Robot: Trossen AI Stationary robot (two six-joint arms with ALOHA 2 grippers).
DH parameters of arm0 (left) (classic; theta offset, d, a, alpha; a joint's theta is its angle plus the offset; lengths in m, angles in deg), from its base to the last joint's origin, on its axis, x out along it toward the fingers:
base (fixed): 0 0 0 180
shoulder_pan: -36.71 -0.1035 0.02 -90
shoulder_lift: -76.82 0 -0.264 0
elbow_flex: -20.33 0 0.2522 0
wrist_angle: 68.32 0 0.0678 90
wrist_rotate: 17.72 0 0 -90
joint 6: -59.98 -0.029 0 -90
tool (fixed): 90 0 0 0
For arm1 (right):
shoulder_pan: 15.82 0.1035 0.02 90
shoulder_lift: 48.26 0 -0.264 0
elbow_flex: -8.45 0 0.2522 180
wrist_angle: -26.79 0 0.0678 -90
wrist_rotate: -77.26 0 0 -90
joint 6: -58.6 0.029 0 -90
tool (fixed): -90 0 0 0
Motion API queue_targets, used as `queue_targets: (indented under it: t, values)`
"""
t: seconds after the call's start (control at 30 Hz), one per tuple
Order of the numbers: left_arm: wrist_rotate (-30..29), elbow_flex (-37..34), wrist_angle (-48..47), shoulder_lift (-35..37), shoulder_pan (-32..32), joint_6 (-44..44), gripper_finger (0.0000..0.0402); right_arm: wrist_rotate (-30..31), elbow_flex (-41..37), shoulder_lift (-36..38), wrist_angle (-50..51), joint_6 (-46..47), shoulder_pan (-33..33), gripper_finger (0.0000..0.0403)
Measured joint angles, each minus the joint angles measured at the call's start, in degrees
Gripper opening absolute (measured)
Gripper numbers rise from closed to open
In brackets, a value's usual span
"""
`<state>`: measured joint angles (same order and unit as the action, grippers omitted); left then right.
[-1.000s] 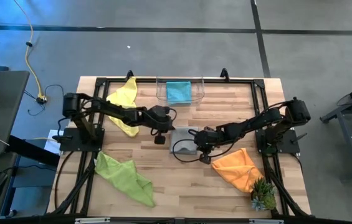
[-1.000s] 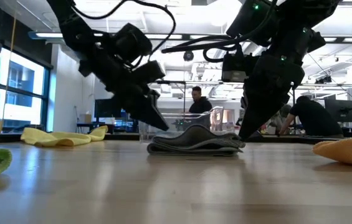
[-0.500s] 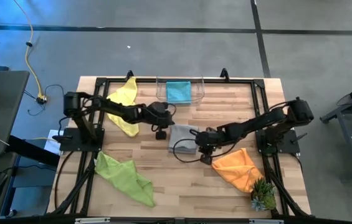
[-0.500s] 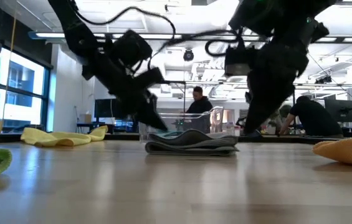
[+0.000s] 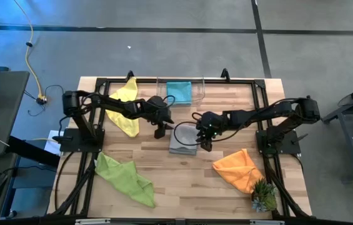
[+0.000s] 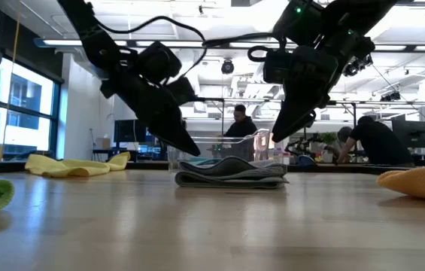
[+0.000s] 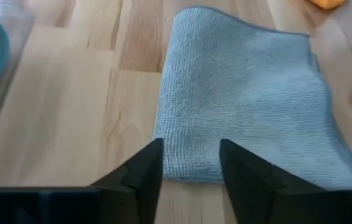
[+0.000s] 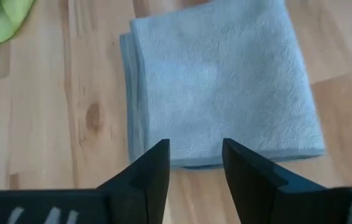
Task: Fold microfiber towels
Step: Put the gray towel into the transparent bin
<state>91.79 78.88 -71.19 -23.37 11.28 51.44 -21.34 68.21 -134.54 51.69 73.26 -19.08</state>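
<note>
From above, I have the grey towel (image 5: 183,139) folded at mid-table, the left gripper (image 5: 159,129) just off one edge and the right gripper (image 5: 202,141) at the opposite edge, both about equally near. The teal towel (image 5: 178,91) lies in the clear bin (image 5: 200,92) beyond.

At table height, the grey towel (image 6: 232,172) lies flat and layered, both grippers clear above it.

Through the left wrist, my fingers (image 7: 139,175) stand apart, empty, the folded edge directly ahead.

Through the right wrist, the fingers (image 8: 153,169) are likewise parted over the near edge of the towel (image 8: 220,84). I judge either arm could lift it toward the bin.
</note>
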Motion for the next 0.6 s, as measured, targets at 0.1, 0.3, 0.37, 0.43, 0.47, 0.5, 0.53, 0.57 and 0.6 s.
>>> queue_targets:
  t: [0.1, 0.3, 0.37, 0.43, 0.47, 0.5, 0.53, 0.57, 0.6]
  values:
    - [0.3, 1.9, -0.4, -2.3, -0.1, -0.1, 0.0184, -1.1, 0.0, 0.0, -2.1, -1.8, -0.7, 0.0146]
    - [1.2, 5.8, -1.0, -6.5, -0.1, -2.1, 0.0218, -1.6, 0.0, 0.0, -2.8, -3.1, -1.3, 0.0170]
    - [2.4, 6.7, -1.1, -8.8, 0.0, -2.2, 0.0217, -1.6, 0.0, 0.0, -2.8, -3.2, -1.3, 0.0176]
    - [3.7, 7.4, -1.4, -10.5, 0.0, -2.2, 0.0213, -1.6, 0.0, 0.0, -2.8, -3.2, -1.3, 0.0179]
    - [4.4, 7.8, -1.5, -11.1, 0.1, -2.2, 0.0210, -1.6, 0.0, 0.0, -2.7, -3.2, -1.3, 0.0179]
    - [5.2, 8.2, -1.7, -11.4, 0.1, -2.4, 0.0205, -1.6, 0.0, 0.0, -2.7, -3.2, -1.3, 0.0179]
    - [5.4, 8.4, -1.9, -11.8, 0.2, -3.1, 0.0199, -1.6, 0.0, 0.0, -2.7, -3.4, -1.3, 0.0179]
    - [5.3, 8.5, -2.1, -11.8, 0.4, -4.0, 0.0191, -1.6, 0.0, 0.0, -2.7, -3.7, -1.3, 0.0179]
    - [5.1, 8.5, -2.4, -11.8, 0.6, -5.0, 0.0180, -1.6, 0.0, 0.0, -2.8, -3.8, -1.3, 0.0179]
